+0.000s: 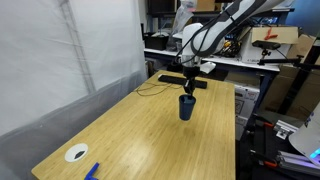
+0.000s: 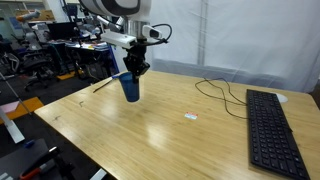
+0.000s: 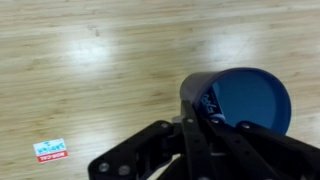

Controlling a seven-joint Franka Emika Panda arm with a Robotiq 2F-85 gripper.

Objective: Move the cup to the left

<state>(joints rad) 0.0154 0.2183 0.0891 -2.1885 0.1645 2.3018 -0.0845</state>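
— Cup (image 1: 186, 108), dark navy, plain, narrower at the base. Where is it entered?
— Over the middle stretch of the wooden table (image 1: 120, 135), held at its top by the gripper (image 1: 189, 90). It is upright in both exterior views. Its base clears the wood.
— State of the fingers (image 3: 192, 130)?
— Pinched on the cup's rim. In the wrist view the near wall of the cup is caught between them. The blue interior lies open to the camera.
— Neighbouring items, please.
— Item: black keyboard (image 2: 272, 135), lying flat toward one end of the table, well apart from the cup.
— Item: thin dark cable (image 2: 215, 92), looping over the wood between cup and keyboard.
— Item: small white label (image 3: 50, 150) with red print, flat on the wood near the cup.
— Item: white round disc (image 1: 76, 153), with a flat bright-blue piece (image 1: 92, 171) just beside it. Both sit at a table corner, well apart from the cup.
— Surroundings?
— White curtain (image 1: 50, 50) along one side of the table. Desks and equipment stand beyond it, too cluttered to list singly.
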